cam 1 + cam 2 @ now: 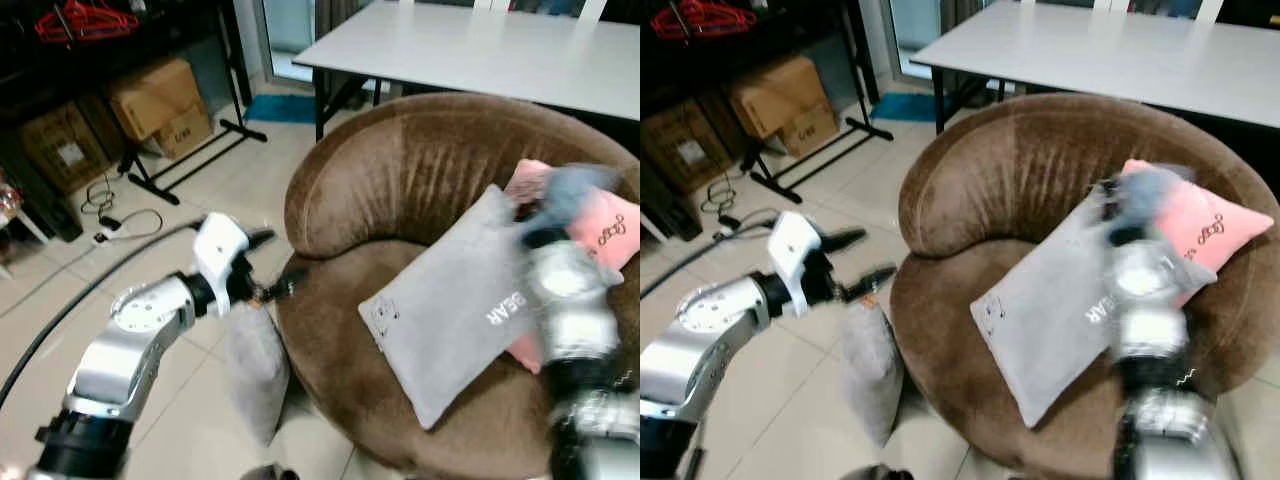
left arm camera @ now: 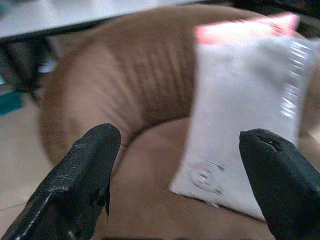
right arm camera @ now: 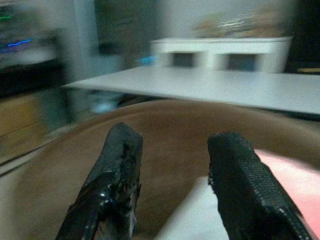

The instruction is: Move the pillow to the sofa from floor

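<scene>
A grey pillow [image 1: 256, 368] stands on its edge on the tiled floor, leaning against the front left of the round brown sofa [image 1: 400, 170]. My left gripper [image 1: 277, 262] hovers open high above this pillow and well short of it, pointing at the sofa, with nothing between its fingers [image 2: 95, 160]. On the sofa seat lies a second grey pillow [image 1: 455, 300] printed "BEAR", with a pink pillow [image 1: 600, 225] behind it. My right gripper [image 1: 565, 200], blurred, is raised over the sofa pillows. In the right wrist view its fingers [image 3: 120, 165] stand apart and empty.
A white table [image 1: 480, 45] stands behind the sofa. To the left are cardboard boxes [image 1: 160, 105], a black rack base [image 1: 190, 155] and a cable [image 1: 120, 225] on the floor. Open tile lies in front of the sofa.
</scene>
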Controlling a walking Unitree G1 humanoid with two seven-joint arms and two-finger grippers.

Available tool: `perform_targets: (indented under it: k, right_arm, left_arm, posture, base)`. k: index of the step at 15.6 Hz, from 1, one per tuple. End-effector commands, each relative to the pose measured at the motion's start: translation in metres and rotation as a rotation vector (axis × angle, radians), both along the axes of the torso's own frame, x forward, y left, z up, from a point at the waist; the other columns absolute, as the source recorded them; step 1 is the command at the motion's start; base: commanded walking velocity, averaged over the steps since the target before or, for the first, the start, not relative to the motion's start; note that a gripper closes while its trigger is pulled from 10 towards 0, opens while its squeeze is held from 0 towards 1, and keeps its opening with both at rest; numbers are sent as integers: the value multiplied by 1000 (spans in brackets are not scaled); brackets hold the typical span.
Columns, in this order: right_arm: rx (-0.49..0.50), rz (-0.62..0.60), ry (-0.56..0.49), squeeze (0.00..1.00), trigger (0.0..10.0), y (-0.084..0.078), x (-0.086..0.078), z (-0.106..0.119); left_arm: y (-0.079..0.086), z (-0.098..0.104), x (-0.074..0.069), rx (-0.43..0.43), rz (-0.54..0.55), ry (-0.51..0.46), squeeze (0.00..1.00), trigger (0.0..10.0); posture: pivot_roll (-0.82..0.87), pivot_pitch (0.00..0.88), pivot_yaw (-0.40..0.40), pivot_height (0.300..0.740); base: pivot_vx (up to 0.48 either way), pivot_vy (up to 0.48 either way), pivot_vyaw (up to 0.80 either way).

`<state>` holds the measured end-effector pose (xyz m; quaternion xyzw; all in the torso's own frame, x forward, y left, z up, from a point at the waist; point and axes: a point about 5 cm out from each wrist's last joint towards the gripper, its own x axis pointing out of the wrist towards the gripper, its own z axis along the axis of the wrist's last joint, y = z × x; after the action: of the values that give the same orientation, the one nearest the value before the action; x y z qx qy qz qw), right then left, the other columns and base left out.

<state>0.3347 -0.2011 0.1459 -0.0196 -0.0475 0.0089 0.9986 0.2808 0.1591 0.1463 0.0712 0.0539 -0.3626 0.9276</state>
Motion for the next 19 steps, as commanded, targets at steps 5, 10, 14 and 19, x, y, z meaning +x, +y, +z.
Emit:
perform_targets:
  k: [5,10,14,19]
  right_arm:
    - [77,132,139,0,10000,40,-55,-8]
    - [138,184,185,0,10000,61,-87,-18]
    - [173,56,209,0,10000,47,-81,-19]
    - [188,2,247,0,10000,44,-79,-24]
  left_arm:
    - [19,1,-18,-8,286,-71,0,10000]
    - [21,0,-18,17,333,-93,0,10000]
    - [22,0,-15,40,346,-102,0,10000]
    - [25,-1,-16,60,356,-101,0,10000]
  posture:
    - [-70,0,62,740]
    - [-75,0,60,740]
    - [-76,0,63,740]
    - [-62,0,56,740]
  base:
    - [0,0,0]
    - [0,131,0]
    - [0,349,0]
    - [0,343,0]
